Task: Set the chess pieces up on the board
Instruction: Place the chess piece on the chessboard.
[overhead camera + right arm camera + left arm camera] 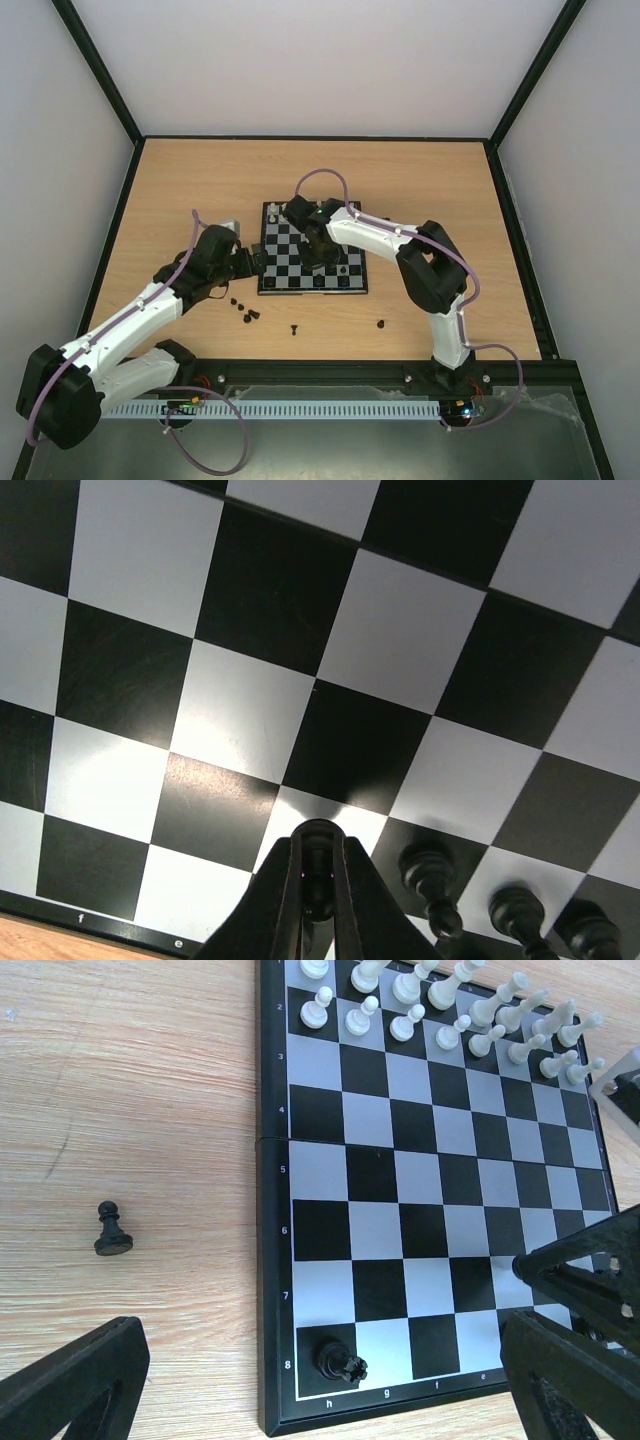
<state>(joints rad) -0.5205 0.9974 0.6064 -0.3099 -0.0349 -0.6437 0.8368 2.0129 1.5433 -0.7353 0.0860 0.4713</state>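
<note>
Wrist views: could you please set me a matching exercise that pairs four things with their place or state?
Things:
1. rook
2. lone pawn
3. white pieces
4. right gripper

Places or states:
A. standing on the table, beside the board
B. shut on a black piece
C. on corner square h8
D. lined up on rows 1 and 2

Pairs: 1-C, 2-A, 3-D, 4-B
</note>
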